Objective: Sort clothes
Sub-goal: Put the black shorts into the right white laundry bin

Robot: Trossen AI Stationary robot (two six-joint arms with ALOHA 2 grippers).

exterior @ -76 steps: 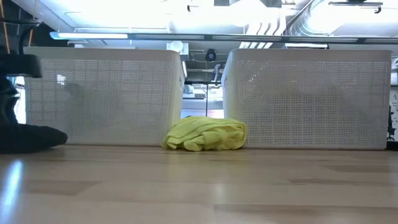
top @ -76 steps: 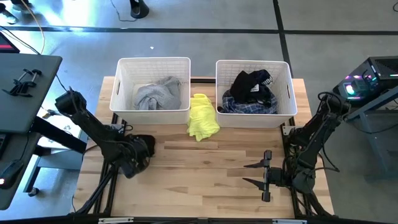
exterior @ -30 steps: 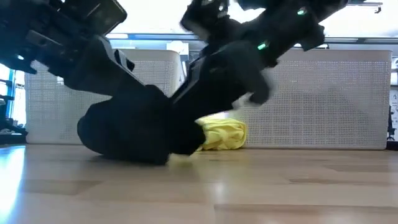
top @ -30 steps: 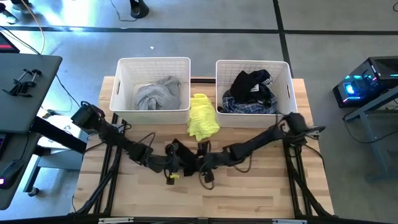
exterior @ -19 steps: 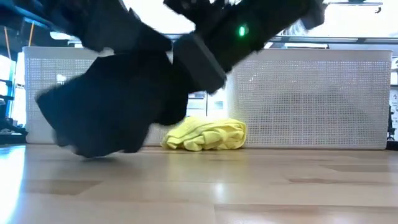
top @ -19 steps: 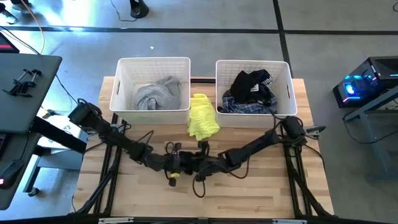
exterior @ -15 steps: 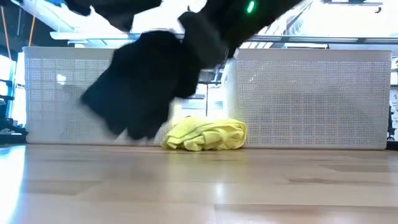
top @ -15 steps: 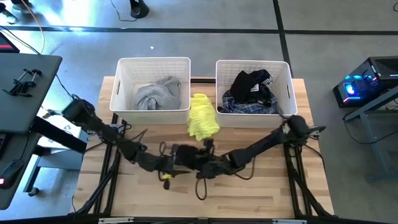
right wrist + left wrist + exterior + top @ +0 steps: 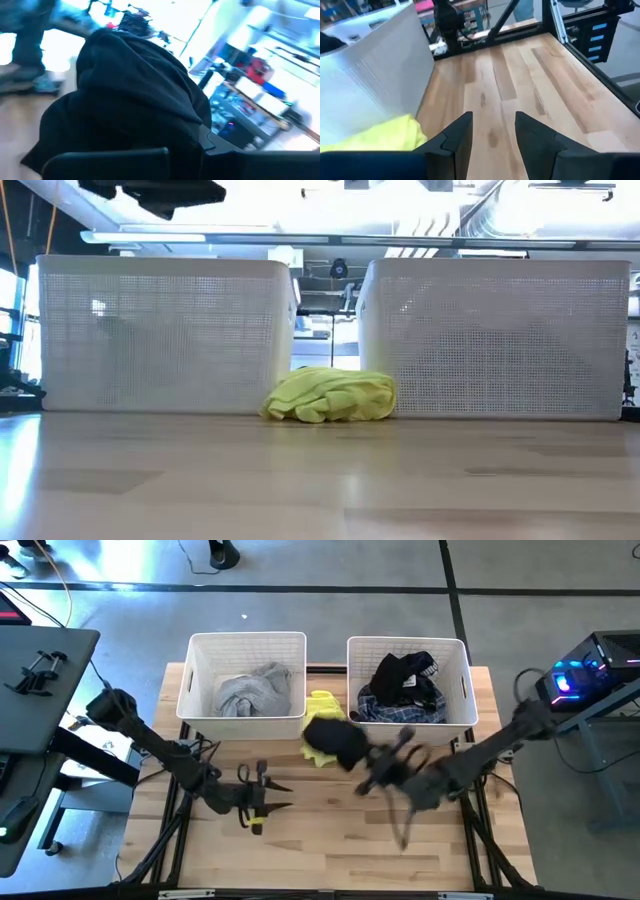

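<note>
A black garment point(image 9: 335, 740) hangs bunched above the table, in front of the gap between the two white bins, with my right gripper point(image 9: 368, 762) shut on it. It fills the right wrist view point(image 9: 130, 100) and covers part of the yellow garment point(image 9: 318, 712). That garment lies on the table between the bins point(image 9: 330, 395). My left gripper point(image 9: 272, 795) stands open over the table's left half, nothing between its fingers point(image 9: 492, 132). A grey garment point(image 9: 255, 690) lies in the left bin. Black and blue plaid clothes point(image 9: 405, 685) fill the right bin. My right gripper holds the black garment by the bunched side nearest the arm point(image 9: 355, 752), coming at it from the table's right. The cloth itself point(image 9: 190, 145) hides the fingertips, so layers and edge cannot be told. The garment hangs lifted clear of the table.
The left bin point(image 9: 200, 700) and right bin point(image 9: 465, 700) stand side by side along the far edge. Bare wood lies in front of them and between the arms point(image 9: 330, 840). A dark arm part point(image 9: 150, 192) shows at the low view's top left.
Both grippers met at the table's middle over the black garment. My right gripper has shut on it and carried it up and toward the far edge, clear of the table. My left gripper is now empty and has moved up and toward the middle.
</note>
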